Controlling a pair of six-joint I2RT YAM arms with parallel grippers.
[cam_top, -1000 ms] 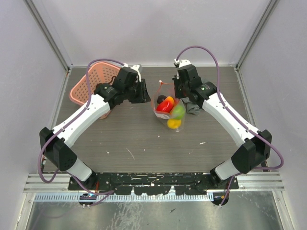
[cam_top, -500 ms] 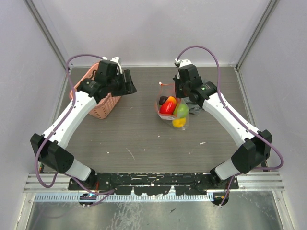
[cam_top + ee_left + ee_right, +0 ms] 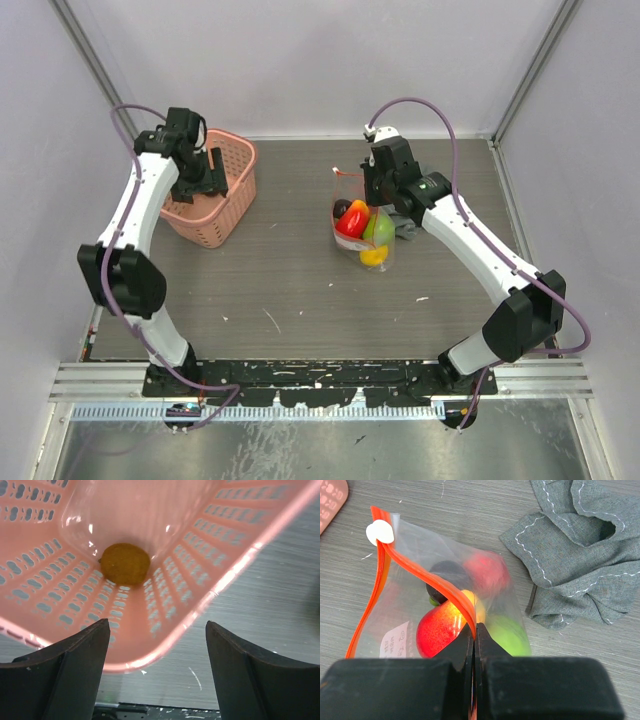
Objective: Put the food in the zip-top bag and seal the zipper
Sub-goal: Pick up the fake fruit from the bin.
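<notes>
The zip-top bag (image 3: 362, 232) lies at mid-table with several pieces of food inside: a red-yellow fruit (image 3: 439, 628), a green one (image 3: 509, 636), a dark one (image 3: 446, 575) and a red one (image 3: 488, 570). My right gripper (image 3: 475, 631) is shut on the red-orange zipper (image 3: 410, 564) strip at the bag's mouth and holds it up. The white slider tab (image 3: 380, 531) sits at the strip's far end. My left gripper (image 3: 157, 647) is open and empty over the pink basket (image 3: 225, 577), where one round orange-brown piece (image 3: 125, 564) lies.
The pink basket (image 3: 212, 228) stands at the back left, with the left gripper (image 3: 210, 176) above it. A crumpled grey cloth (image 3: 575, 555) lies just right of the bag, partly under the right arm (image 3: 450, 225).
My left arm has swung away from the bag to the left and now hangs over the basket. The right gripper still holds the zipper; the bag has settled slightly.
</notes>
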